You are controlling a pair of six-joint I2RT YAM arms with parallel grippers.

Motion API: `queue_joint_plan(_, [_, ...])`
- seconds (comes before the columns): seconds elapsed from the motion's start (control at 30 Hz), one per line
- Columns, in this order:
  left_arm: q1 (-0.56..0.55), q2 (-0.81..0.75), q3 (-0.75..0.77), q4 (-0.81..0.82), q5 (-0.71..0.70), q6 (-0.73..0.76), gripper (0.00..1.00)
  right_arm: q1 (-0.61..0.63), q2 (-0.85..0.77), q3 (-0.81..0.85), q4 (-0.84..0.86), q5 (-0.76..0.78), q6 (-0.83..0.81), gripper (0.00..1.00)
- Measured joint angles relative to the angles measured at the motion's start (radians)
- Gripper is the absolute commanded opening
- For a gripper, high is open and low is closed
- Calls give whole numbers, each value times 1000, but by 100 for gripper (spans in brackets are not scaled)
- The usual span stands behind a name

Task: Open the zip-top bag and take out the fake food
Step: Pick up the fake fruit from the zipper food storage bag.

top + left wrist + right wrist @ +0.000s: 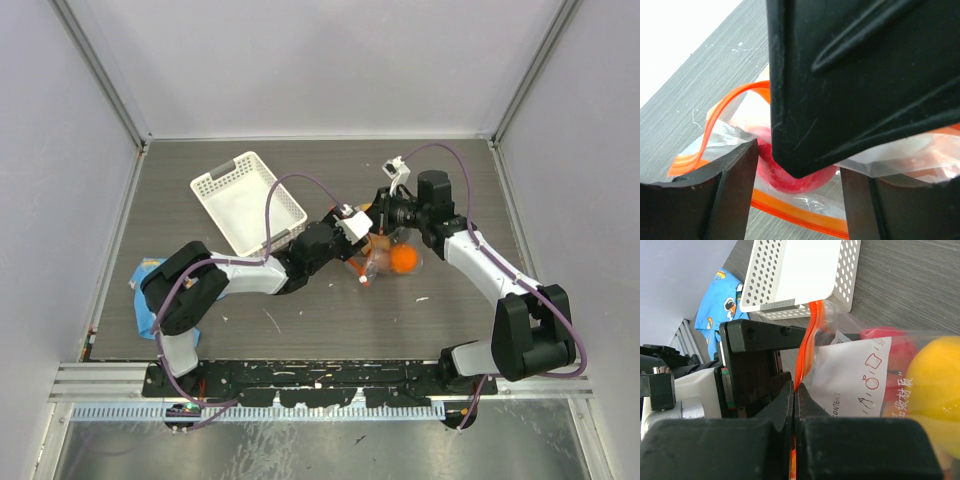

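The clear zip-top bag (385, 260) lies at mid-table with an orange fruit (403, 260) showing through it. My right gripper (794, 387) is shut on the bag's orange zip strip (812, 335), holding that edge up. A white label (855, 375), a red fruit (890, 337) and a yellow fruit (935, 375) show inside. My left gripper (799, 150) is open at the bag's mouth, its jaws apart either side of a red-pink fruit (790, 175) behind plastic. The other lip of the strip (800, 215) runs below. The right gripper's black body fills the upper left wrist view.
A white perforated basket (215, 185) stands at the back left, to the left of the bag, and also shows in the right wrist view (847, 270). A blue printed cloth (145, 285) lies at the table's left edge. Grey walls close in the table.
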State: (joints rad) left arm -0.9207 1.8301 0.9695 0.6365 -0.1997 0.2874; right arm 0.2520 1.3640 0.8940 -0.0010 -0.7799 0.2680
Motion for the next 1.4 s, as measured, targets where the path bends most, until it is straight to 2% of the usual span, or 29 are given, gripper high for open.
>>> queue_joint_plan(0.03, [0,5,0,12,-4,6,64,0,0,0,0,0,0,1])
queue_joint_plan(0.1, [0,12,0,32,-5,18,80,0,0,0,0,0,0,1])
queue_joint_plan(0.17, [0,16,-5,52,-6,26,90,0,0,0,0,-1,0,1])
queue_joint_plan(0.27, [0,21,-14,64,-5,43,92,1,0,0,0,-3,0,1])
queue_joint_plan(0.37, [0,28,-17,63,-5,49,90,2,0,0,0,-6,0,1])
queue_joint_plan(0.47, [2,36,-17,64,-5,52,70,2,0,0,0,-7,0,1])
queue_joint_plan(0.57, [7,46,-17,64,-5,57,57,2,0,0,0,-8,0,1])
queue_joint_plan(0.6, [8,49,-17,63,-5,61,58,2,0,0,0,-8,0,1])
queue_joint_plan(0.67, [9,53,-17,65,-3,66,74,2,0,0,0,-8,0,1])
queue_joint_plan(0.7, [9,55,-17,67,-3,68,87,2,0,0,-1,-8,0,1])
queue_joint_plan(0.73, [10,57,-17,71,-2,69,93,2,0,0,-2,-8,0,1])
queue_joint_plan(0.8, [11,61,-17,76,-1,72,96,2,0,0,-8,-9,-1,1])
queue_joint_plan(0.93, [14,74,-16,92,5,76,92,1,0,0,-18,-9,0,1])
queue_joint_plan(1.03, [19,83,-14,102,15,75,83,2,0,0,-24,-8,0,1])
queue_joint_plan(1.4, [39,113,3,115,54,72,61,-6,9,0,-22,-2,0,1])
